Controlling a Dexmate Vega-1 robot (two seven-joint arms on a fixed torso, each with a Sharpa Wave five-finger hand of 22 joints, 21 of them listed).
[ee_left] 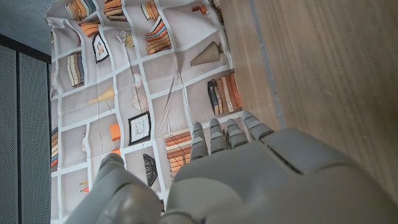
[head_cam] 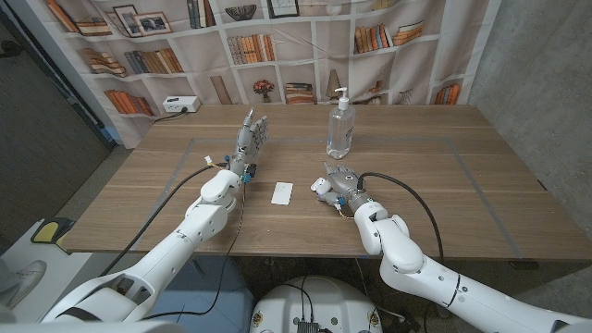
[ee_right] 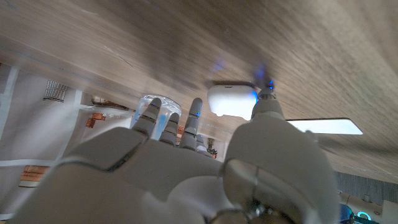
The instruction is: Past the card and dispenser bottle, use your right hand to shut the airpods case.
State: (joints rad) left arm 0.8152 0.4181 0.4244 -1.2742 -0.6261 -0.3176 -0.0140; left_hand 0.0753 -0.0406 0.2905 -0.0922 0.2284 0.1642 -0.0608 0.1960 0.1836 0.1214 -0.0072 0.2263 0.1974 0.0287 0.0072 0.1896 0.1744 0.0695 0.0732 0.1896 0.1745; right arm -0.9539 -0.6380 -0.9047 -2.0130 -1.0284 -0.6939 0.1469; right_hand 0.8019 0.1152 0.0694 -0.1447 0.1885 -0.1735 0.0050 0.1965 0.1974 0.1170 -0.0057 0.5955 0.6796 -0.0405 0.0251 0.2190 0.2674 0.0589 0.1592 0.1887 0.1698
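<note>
Right fingers: reaching forward and loosely apart, one fingertip at or just beside the airpods case; contact cannot be confirmed, and nothing is seen grasped.
Right hand: low over the table, just right of the case.
Airpods case: small, white, rounded; on the table's near half, between the card and the right hand. Whether the lid is up or down cannot be told.
Left fingers: extended together and pointing forward, released, holding nothing.
Left hand: held level above the table's left half, well apart from the case.
Card: white, flat on the wood, just left of the case.
Dispenser bottle: clear, pump top, upright, beyond the right hand toward the far edge.
Table: wooden plank surface with faint taped lines across it; black cables trail over it from both arms.
White box: at the far left corner of the table.
Backdrop: printed bookshelf cloth hung behind the table, showing books, frames and a vase.
Side walls: dark panel at the left, grey concrete at the right.
</note>
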